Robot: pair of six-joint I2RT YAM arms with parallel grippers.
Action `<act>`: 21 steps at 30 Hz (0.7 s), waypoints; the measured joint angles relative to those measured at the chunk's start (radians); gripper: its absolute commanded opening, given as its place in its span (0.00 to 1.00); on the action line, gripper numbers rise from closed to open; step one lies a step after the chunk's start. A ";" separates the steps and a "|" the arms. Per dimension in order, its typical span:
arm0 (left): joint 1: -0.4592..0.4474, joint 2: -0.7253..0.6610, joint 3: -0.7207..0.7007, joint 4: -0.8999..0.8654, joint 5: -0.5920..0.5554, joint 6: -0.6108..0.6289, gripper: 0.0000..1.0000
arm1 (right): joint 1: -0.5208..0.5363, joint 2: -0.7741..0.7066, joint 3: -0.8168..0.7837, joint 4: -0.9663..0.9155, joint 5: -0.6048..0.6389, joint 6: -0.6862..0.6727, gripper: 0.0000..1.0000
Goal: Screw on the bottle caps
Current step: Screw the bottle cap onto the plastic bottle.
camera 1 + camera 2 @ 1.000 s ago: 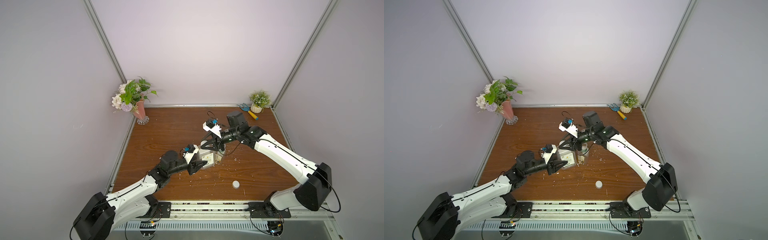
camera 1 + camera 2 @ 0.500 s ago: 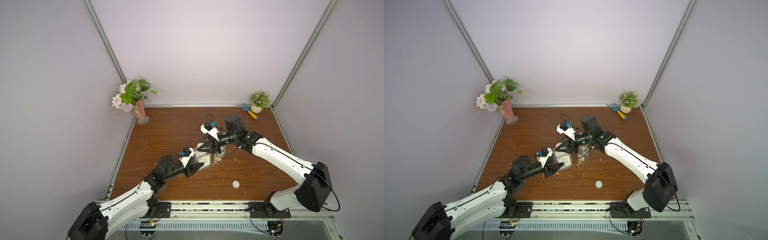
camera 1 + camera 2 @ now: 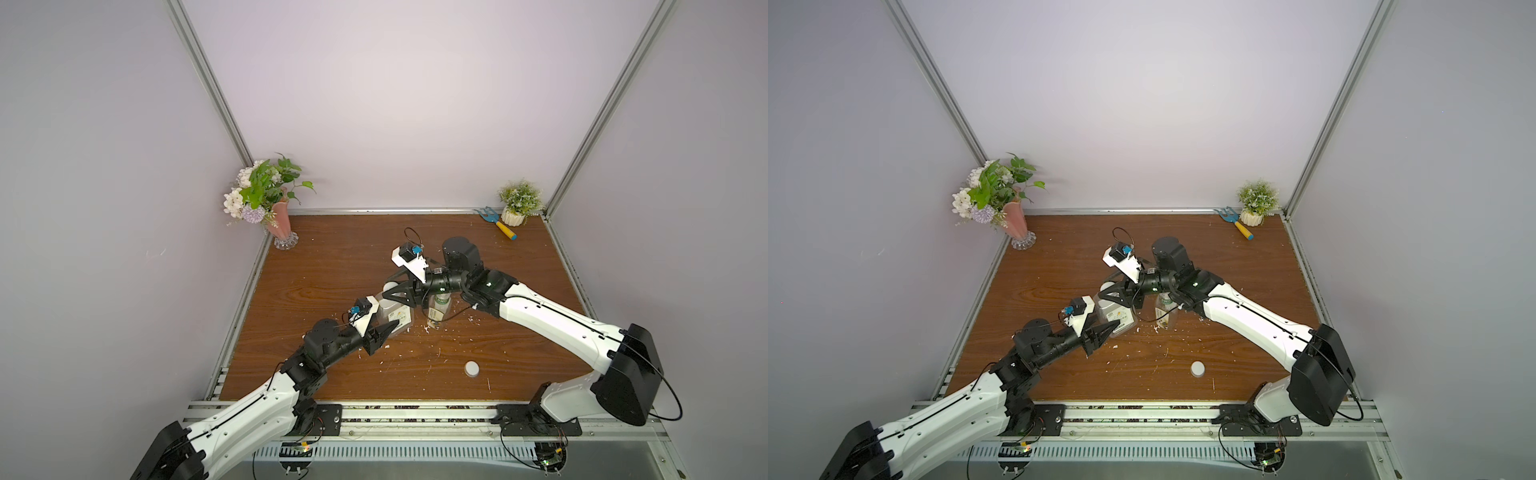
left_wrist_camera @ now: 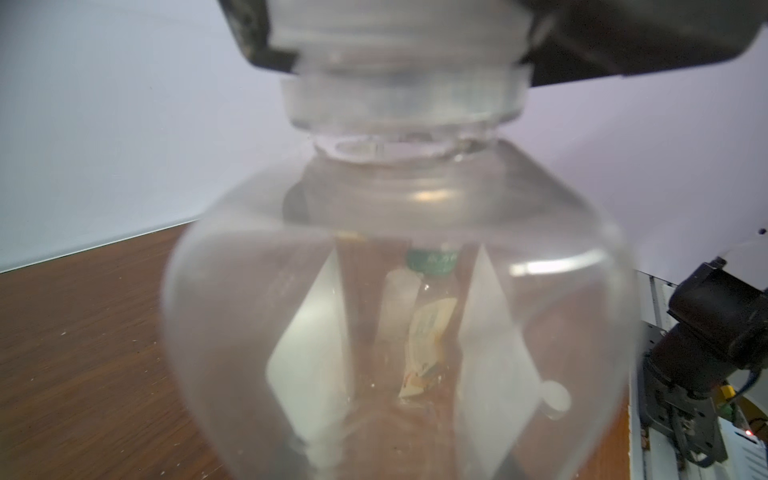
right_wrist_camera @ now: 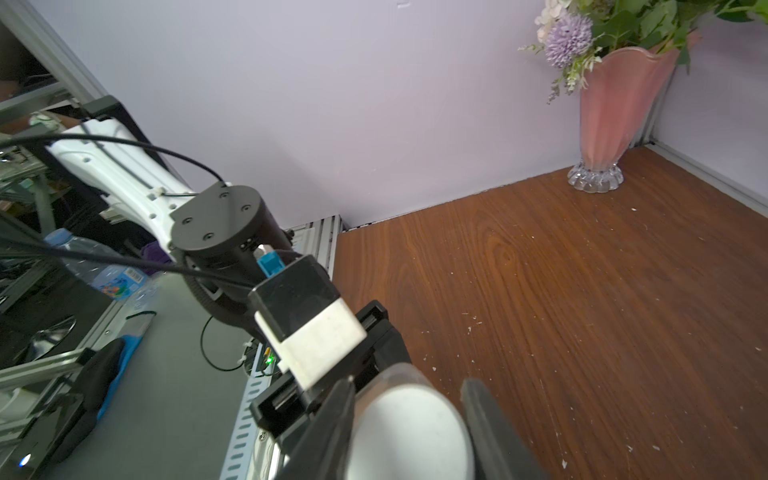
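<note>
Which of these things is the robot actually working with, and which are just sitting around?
In the job: square bottle, round bottle, held cap, loose cap.
Just lying about: flower vase, potted plant, garden fork.

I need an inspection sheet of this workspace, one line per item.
Surface: wooden table, strewn with white crumbs.
Job's things: square bottle held in the air, white cap on its neck; round bottle beside it; second cap loose near the front.
Clutter: toy garden fork at the back.
Grippers: left gripper shut on square bottle; right gripper shut on white cap.
Cables: black cables loop at both wrists.
Surroundings: flower vase, potted plant in back corners.
</note>
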 measured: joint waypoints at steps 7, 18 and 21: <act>0.000 -0.032 -0.017 0.002 -0.068 0.001 0.01 | 0.058 0.008 0.027 -0.012 0.172 0.037 0.00; -0.002 -0.042 -0.019 0.006 -0.187 0.008 0.01 | 0.150 0.061 0.093 -0.018 0.443 0.138 0.00; -0.005 -0.046 -0.019 0.006 -0.230 0.008 0.01 | 0.177 0.087 0.124 -0.028 0.527 0.177 0.00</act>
